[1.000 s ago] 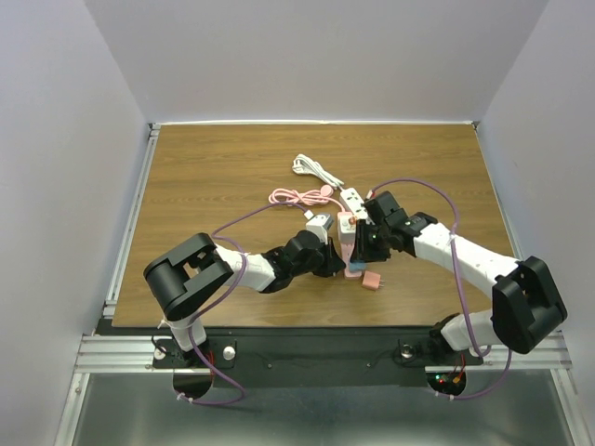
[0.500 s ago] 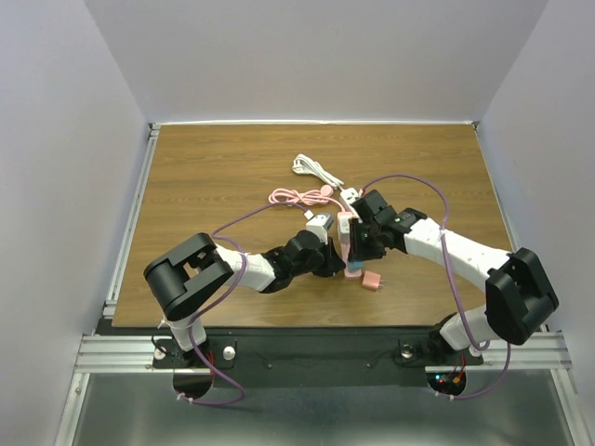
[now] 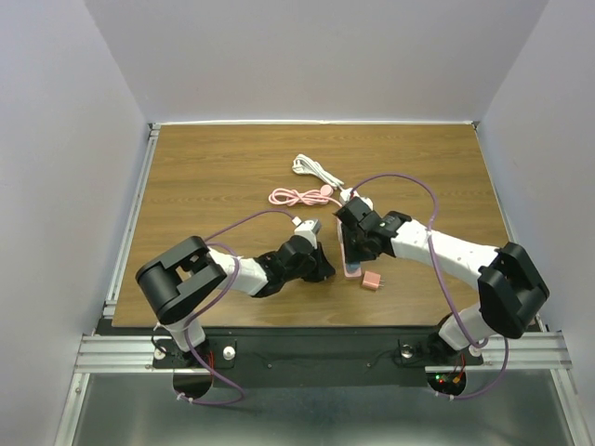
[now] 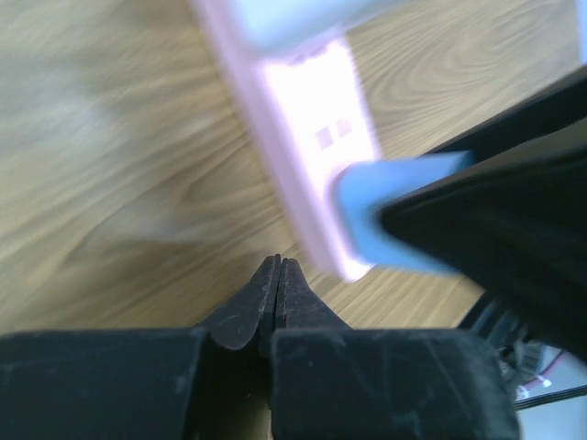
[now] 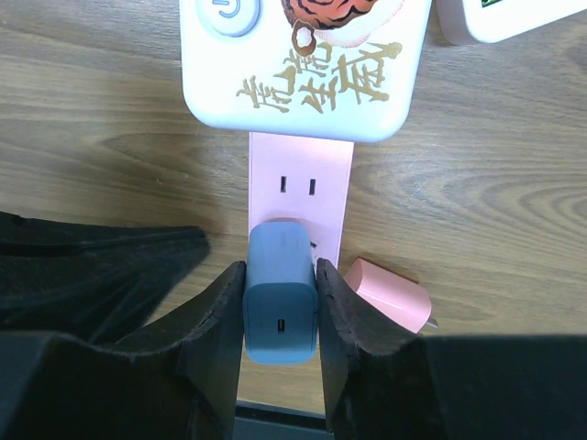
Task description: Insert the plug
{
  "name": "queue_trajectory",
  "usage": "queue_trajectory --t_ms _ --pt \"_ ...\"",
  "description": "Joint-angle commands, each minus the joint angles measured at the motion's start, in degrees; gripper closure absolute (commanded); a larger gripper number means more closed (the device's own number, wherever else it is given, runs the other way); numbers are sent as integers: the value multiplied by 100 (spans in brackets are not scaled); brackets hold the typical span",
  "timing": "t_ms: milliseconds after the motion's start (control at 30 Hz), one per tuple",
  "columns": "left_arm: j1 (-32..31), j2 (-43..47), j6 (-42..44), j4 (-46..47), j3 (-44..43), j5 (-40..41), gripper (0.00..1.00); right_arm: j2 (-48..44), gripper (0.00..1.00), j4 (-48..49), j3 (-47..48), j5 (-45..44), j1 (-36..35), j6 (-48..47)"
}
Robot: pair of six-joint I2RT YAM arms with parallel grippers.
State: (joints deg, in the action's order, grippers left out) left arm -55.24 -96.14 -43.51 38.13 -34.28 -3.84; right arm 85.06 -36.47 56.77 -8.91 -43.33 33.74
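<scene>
Right wrist: boxy blue plug [image 5: 280, 275] clasped by right gripper [image 5: 280, 307], on pink power strip [image 5: 301, 188]; left gripper [image 4: 278, 275] clenched

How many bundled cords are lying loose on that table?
2. A white cord lies toward the table's far middle; a pink cord lies just nearer. The blue plug in the right claw has no cord attached. More could be hidden.

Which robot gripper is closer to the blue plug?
Right. The right gripper holds the blue plug, at the pink power strip. The left gripper is shut, empty, off to the plug's side without touching it.
</scene>
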Motion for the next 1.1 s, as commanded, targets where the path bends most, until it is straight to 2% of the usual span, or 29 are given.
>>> queue_trajectory --t_ms 0,200,533,933,1067 --pt "57 438 -210 -130 202 260 100 108 100 184 -149 -137 -158 212" --pt "110 710 -299 -174 378 496 100 388 100 193 -158 -278 -246 274" --pt "145 623 -281 -209 326 436 100 951 99 219 -237 -559 -290 309" --pt "172 763 -316 -297 361 471 100 802 100 369 -1168 -533 -694 871" --pt "172 991 -299 -358 387 559 100 837 100 386 -1134 -629 -703 845"
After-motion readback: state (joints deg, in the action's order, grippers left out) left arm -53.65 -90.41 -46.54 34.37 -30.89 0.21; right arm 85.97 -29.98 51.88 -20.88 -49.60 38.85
